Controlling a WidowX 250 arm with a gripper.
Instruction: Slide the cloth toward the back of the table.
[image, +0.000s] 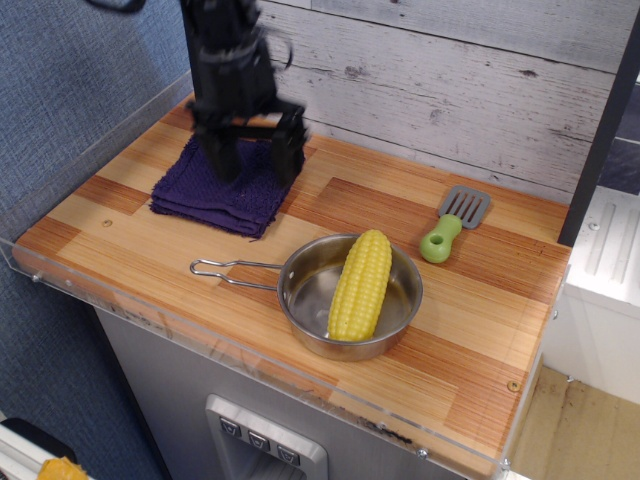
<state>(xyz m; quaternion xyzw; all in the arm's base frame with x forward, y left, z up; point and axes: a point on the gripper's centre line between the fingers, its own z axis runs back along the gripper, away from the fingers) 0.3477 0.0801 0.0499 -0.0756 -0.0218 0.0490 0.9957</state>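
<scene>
Pincer (253, 160): jaws apart, blurred, tips over the cloth's far half.
Cloth (215, 195): back-left counter (470, 330), 10 o'clock from the pan (350, 298).
Pincer direction: up, off the cloth.

You have a nubby, matt terry cloth (218, 190) on a smooth striped-wood table (430, 320) with a clear glossy acrylic rim; the pan (345, 300) is shiny steel, the corn (361, 283) looks like bumpy plastic, and the wall (450, 80) is rough whitewashed wood
</scene>
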